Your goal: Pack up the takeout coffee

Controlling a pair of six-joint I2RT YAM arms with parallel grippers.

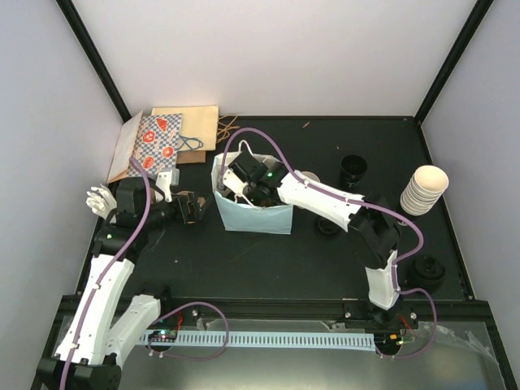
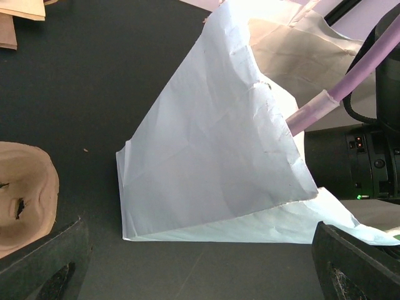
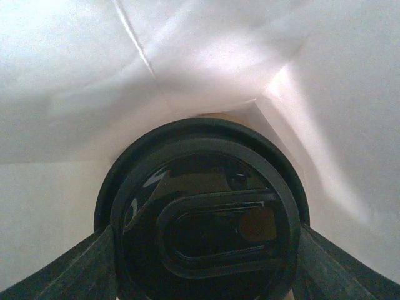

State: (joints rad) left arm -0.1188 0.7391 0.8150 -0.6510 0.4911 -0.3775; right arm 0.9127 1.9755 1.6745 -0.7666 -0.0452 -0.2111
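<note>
Takeout coffee (image 3: 203,219) inside the light blue paper bag (image 1: 262,218), held by the right gripper (image 3: 205,269).

Right wrist view: the cup's round black lid fills the lower frame with pale bag walls on every side. One finger presses each side of the lid, so the right gripper is part-closed and gripping the cup (cup body below the lid is hidden). Top view: the bag stands upright and open-topped near the middle of the table (image 1: 244,268), with the right arm reaching down into its mouth. The left gripper (image 1: 193,210) is spread fully wide and holds nothing, well above the table just beside the bag's left side. A moulded cardboard carrier (image 2: 22,194) lies left of it. A stack of cream cups (image 1: 424,189) stands at the table's right edge, well apart from the bag.
</note>
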